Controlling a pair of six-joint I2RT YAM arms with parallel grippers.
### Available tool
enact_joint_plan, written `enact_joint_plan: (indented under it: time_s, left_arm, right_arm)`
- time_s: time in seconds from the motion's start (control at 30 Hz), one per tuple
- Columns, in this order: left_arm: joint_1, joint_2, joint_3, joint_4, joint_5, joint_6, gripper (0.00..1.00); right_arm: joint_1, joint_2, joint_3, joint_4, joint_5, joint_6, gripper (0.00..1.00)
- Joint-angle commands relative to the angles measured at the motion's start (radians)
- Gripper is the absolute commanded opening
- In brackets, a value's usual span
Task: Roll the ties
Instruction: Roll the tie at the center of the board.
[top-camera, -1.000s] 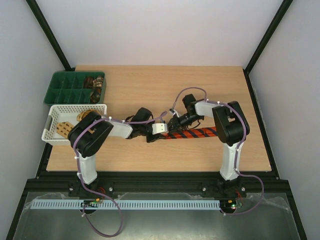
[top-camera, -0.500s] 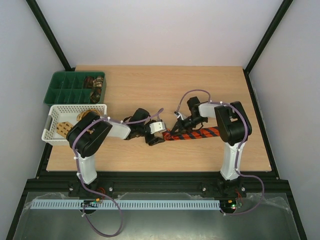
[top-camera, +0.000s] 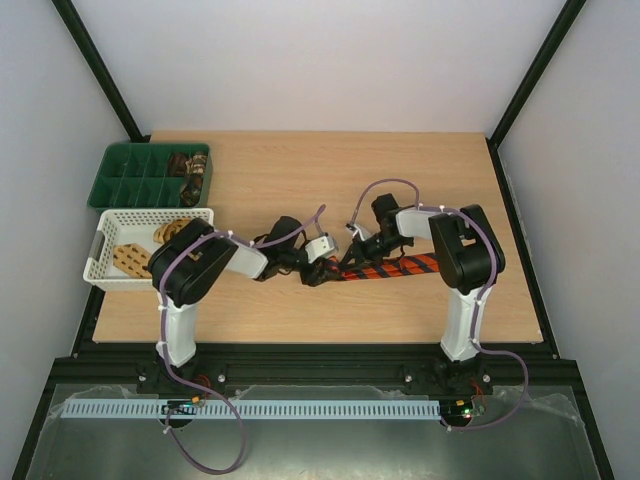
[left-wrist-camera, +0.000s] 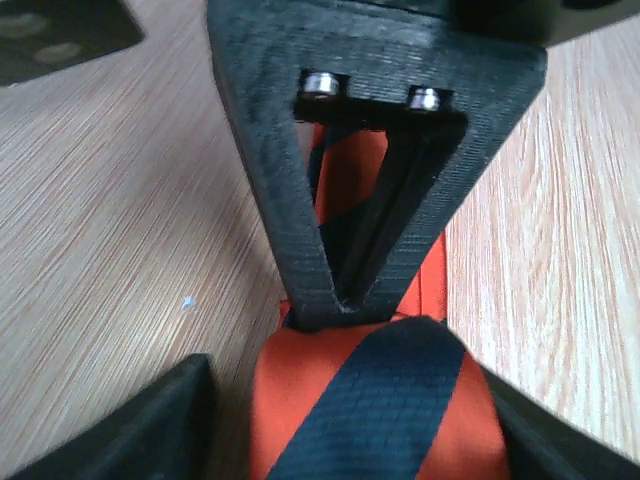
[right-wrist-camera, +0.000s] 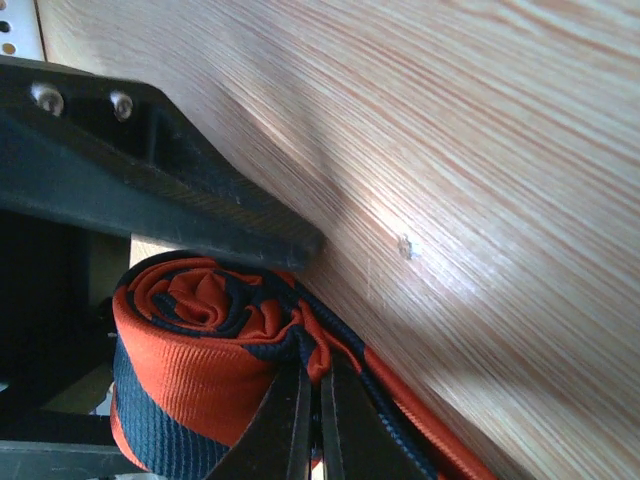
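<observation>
A red-and-black striped tie (top-camera: 395, 267) lies flat on the table, its left end wound into a roll (right-wrist-camera: 200, 340). My left gripper (top-camera: 318, 270) has the roll (left-wrist-camera: 370, 410) between its fingers (left-wrist-camera: 150, 430) and is shut on it. My right gripper (top-camera: 356, 258) is shut, pinching a fold of the tie at the roll's edge (right-wrist-camera: 320, 390). Its black fingers (left-wrist-camera: 345, 270) show above the roll in the left wrist view. The left gripper's finger (right-wrist-camera: 180, 200) lies against the roll's top in the right wrist view.
A green compartment tray (top-camera: 125, 185) at the back left holds rolled brown ties (top-camera: 188, 166). A white lattice basket (top-camera: 100, 255) in front of it holds tan patterned ties (top-camera: 130, 257). Both arms meet at mid-table.
My left wrist has turned and shifted right with the roll. The flat part of the tie has grown shorter. My right gripper has shifted slightly and stays at the roll.
</observation>
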Motion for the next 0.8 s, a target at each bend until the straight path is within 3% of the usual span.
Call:
enact_joint_plan:
  time_s: [0.0, 0.17, 0.27, 0.43, 0.57, 0.77]
  left_arm:
    - [-0.009, 0.026, 0.021, 0.003, -0.011, 0.014, 0.52]
    - [-0.014, -0.031, -0.075, -0.04, -0.065, 0.161, 0.35]
    - [-0.029, -0.044, -0.112, -0.054, -0.123, 0.211, 0.31]
    - [-0.031, -0.052, -0.136, -0.059, -0.16, 0.244, 0.29]
    - [-0.032, -0.052, -0.135, -0.084, -0.17, 0.283, 0.29]
    - [-0.026, -0.06, -0.085, -0.145, -0.16, 0.27, 0.31]
  right_arm:
    - [0.019, 0.057, -0.021, 0.0, 0.181, -0.012, 0.01]
    - [0.003, 0.027, 0.039, -0.089, 0.159, -0.06, 0.09]
    - [-0.018, -0.013, 0.081, -0.193, 0.087, -0.112, 0.24]
    - [-0.023, -0.071, 0.085, -0.324, -0.013, -0.143, 0.39]
    - [-0.023, -0.075, 0.045, -0.326, -0.072, -0.101, 0.39]
    - [-0.031, 0.018, 0.04, -0.203, 0.03, -0.013, 0.33]
